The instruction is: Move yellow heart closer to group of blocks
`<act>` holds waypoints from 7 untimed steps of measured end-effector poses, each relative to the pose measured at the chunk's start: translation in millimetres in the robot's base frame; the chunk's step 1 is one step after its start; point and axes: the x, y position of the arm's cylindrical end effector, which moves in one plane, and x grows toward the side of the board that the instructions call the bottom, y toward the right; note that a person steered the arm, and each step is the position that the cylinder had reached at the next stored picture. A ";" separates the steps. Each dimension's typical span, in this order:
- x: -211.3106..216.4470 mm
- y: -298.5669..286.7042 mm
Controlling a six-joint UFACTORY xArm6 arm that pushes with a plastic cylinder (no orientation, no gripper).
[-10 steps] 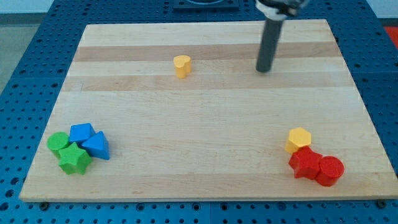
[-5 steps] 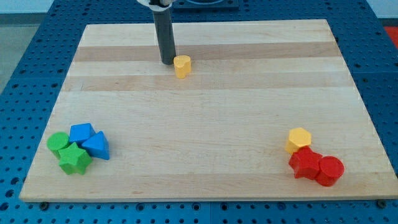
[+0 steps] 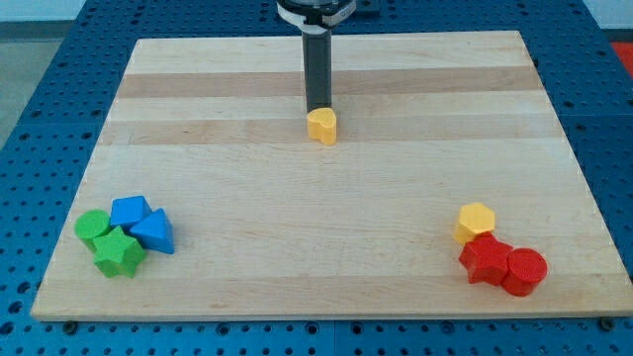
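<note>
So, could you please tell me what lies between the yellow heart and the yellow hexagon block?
Nothing: in the camera view only bare board separates the yellow heart from the yellow hexagon. My tip sits just above the heart.

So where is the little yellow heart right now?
The yellow heart sits near the middle of the board's upper half, touching my tip, which stands just above it in the view, far from both block groups at the bottom corners.

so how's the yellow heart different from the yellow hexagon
The yellow heart sits alone near the board's top centre, with my tip right behind it; the yellow hexagon sits at the view's lower right, against the red blocks. The heart has a notched top; the hexagon has flat sides. Both are yellow and similar in size.
</note>
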 end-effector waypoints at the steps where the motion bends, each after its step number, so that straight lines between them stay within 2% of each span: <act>1: 14.7 0.0; 7: 139.8 5.4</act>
